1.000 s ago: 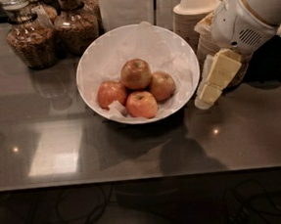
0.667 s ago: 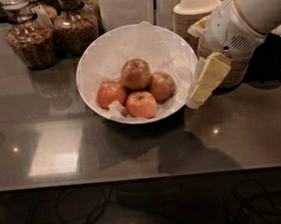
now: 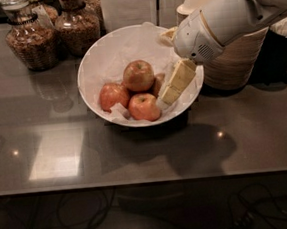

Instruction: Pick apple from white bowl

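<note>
Tool (image 3: 170, 95) hangs over right inside of white bowl (image 3: 103, 55), tilted, tip pointing down-left. You cannot tell from this view whether tool is open or closed; no apple lifted.

4 apples sit low in bowl: top apple (image 3: 138, 75), left apple (image 3: 113, 95), front apple (image 3: 144, 107), 4th apple (image 3: 156, 83) partly hidden by tool.

Key relation: front apple lies just left of tool tip, probably your nearest target. Apples round, so no long axis to match.

Bowl rests on dark surface (image 3: 137, 157).
</note>
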`<state>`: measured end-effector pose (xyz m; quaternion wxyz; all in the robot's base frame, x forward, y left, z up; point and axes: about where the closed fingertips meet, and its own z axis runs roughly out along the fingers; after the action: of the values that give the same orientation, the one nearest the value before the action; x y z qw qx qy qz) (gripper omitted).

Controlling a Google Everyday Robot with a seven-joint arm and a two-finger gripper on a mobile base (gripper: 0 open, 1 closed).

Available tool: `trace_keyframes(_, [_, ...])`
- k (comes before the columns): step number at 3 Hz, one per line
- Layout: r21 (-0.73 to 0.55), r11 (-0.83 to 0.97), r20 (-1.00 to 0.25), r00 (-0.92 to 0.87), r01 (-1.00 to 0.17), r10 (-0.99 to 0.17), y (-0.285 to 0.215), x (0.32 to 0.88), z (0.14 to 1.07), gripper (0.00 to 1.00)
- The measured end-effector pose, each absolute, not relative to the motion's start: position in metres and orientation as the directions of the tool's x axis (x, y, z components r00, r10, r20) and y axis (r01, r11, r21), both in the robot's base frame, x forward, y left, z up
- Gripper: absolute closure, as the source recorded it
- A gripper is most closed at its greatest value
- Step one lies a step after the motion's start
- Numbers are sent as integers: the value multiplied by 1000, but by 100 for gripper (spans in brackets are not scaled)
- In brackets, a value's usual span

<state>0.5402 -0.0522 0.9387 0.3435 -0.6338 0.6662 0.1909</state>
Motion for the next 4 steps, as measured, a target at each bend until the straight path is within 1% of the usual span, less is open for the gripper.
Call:
trace_keyframes(2, [-106,72,-775,37,-992,-631,-24,564,918,0])
trace_keyframes(4, [-74,52,-799,28,-996,-601,-10,575,908,0])
